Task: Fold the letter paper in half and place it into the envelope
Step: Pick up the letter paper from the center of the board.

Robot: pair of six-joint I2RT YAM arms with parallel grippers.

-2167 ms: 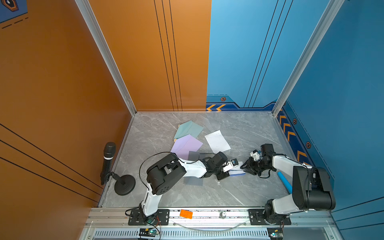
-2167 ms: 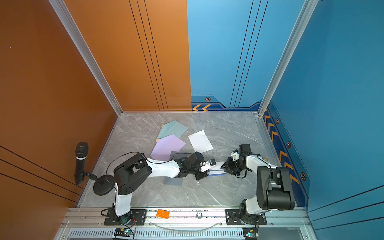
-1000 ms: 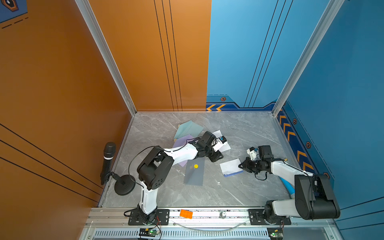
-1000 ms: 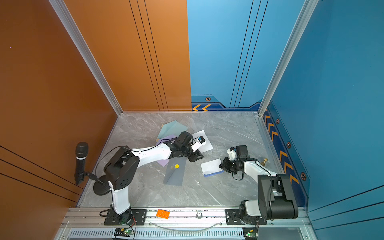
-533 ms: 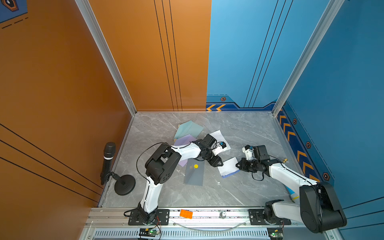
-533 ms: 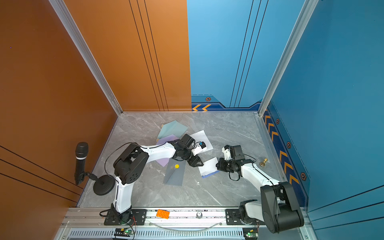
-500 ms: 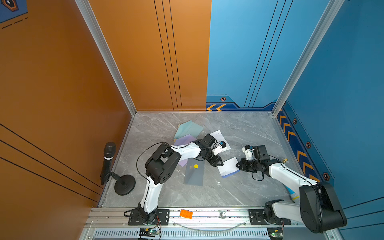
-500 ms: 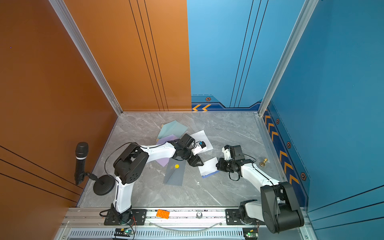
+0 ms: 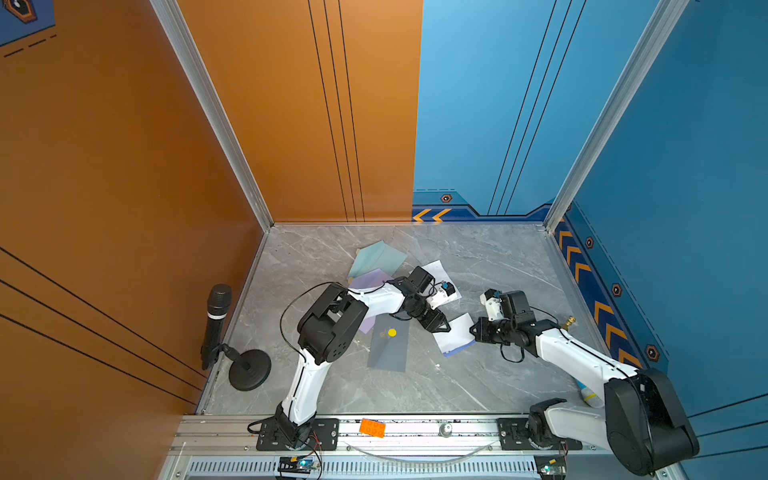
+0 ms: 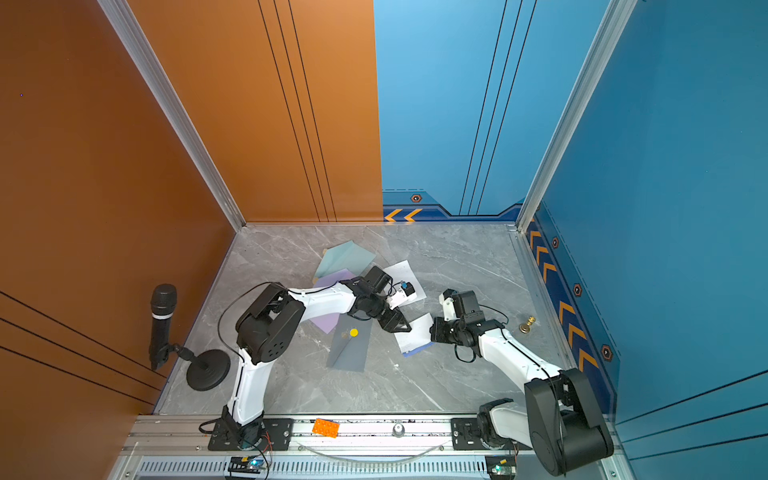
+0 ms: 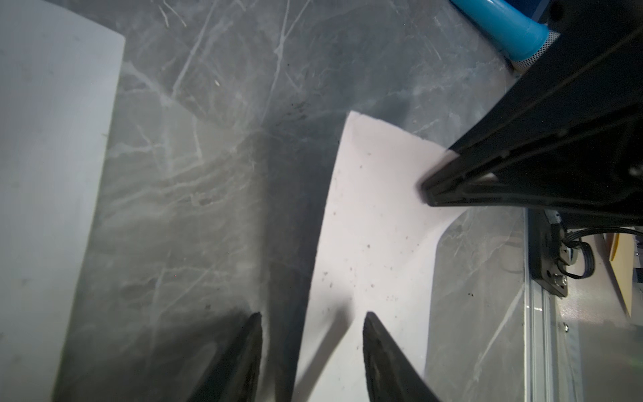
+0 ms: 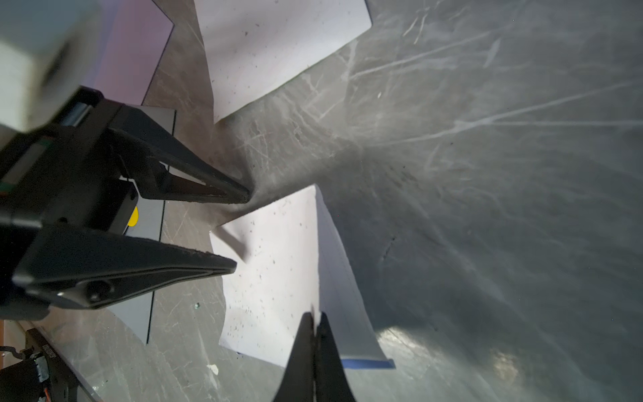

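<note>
The letter paper (image 9: 455,338) is a folded white sheet with a blue edge, lying on the grey marble table in both top views (image 10: 411,336). My right gripper (image 12: 315,315) is shut on its fold edge and holds that side a little raised. My left gripper (image 11: 311,316) stands open at the opposite corner, with one fingertip (image 12: 222,264) over the paper (image 12: 278,278) and the other over bare table. The envelope (image 9: 388,347) is grey with a yellow dot and lies flat just left of the paper, under the left forearm.
A white sheet (image 9: 440,272), a lilac sheet (image 9: 370,282) and a teal sheet (image 9: 376,255) lie behind the left gripper. A microphone on a stand (image 9: 216,320) is at the left wall. A small brass piece (image 9: 569,322) and a blue tube (image 11: 504,28) are at the right. An orange brick (image 9: 372,427) sits on the front rail.
My left gripper has moved back slightly at the folded paper's corner, its jaws gone from shut to about half open. The right gripper has shifted slightly left and closed on the paper.
</note>
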